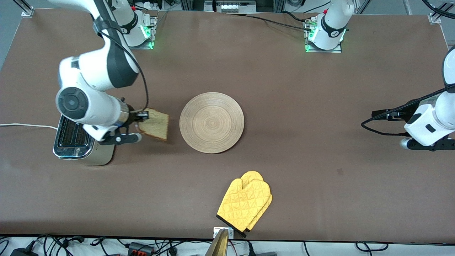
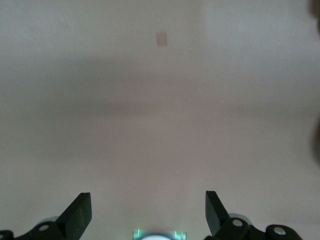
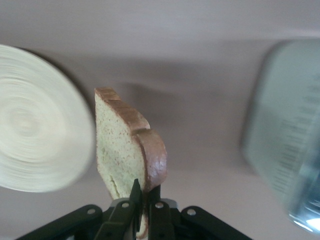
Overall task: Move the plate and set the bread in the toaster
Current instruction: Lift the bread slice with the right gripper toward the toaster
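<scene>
**Bread held just beside the toaster slots**

We saw the right gripper [image 1: 139, 122] with its jaws clamped on the bread [image 1: 155, 124], hanging over the desk [image 1: 302, 99] between the toaster [image 1: 76, 138] and the plate [image 1: 212, 122]. The slots ran near-to-far. The left gripper [image 2: 148, 212] waited wide open, well apart. A yellow oven mitt [image 1: 245, 201] lay clear.

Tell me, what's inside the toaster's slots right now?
Nothing yet that shows. The toaster has two dark slots, partly covered by the right arm. The bread is clamped in the right gripper, in the air between the toaster and the plate.
</scene>
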`<state>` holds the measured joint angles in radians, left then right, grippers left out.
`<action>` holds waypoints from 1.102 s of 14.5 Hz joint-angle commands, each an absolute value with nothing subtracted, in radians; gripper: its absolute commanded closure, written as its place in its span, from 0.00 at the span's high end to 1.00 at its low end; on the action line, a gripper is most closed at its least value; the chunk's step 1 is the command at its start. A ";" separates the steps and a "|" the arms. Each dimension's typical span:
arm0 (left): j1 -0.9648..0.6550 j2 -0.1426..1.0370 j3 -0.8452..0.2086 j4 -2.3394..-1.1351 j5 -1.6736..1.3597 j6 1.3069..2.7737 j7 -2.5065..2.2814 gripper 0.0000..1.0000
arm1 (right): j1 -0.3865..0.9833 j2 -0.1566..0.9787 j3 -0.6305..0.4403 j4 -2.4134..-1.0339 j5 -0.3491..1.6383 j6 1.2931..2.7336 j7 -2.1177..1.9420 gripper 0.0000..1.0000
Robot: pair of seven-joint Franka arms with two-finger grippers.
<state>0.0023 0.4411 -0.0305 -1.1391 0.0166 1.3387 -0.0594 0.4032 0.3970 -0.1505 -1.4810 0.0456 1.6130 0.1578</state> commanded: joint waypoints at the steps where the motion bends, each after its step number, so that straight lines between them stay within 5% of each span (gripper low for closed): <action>1: 0.005 0.196 -0.035 -1.456 0.037 1.567 -0.074 1.00 | 0.405 0.380 -0.186 -1.418 -0.090 1.464 0.124 0.00; 3: 0.023 0.117 -0.035 -1.567 0.029 1.615 -0.072 1.00 | 0.403 0.380 -0.205 -1.359 -0.159 1.364 0.103 0.00; 8: 0.040 0.054 -0.046 -1.601 0.018 1.612 -0.075 1.00 | 0.406 0.387 -0.216 -1.325 -0.409 1.290 0.087 0.00; 16: 0.029 0.051 -0.055 -1.598 0.028 1.626 -0.167 1.00 | 0.331 0.442 -0.218 -1.339 -0.454 1.480 0.015 0.00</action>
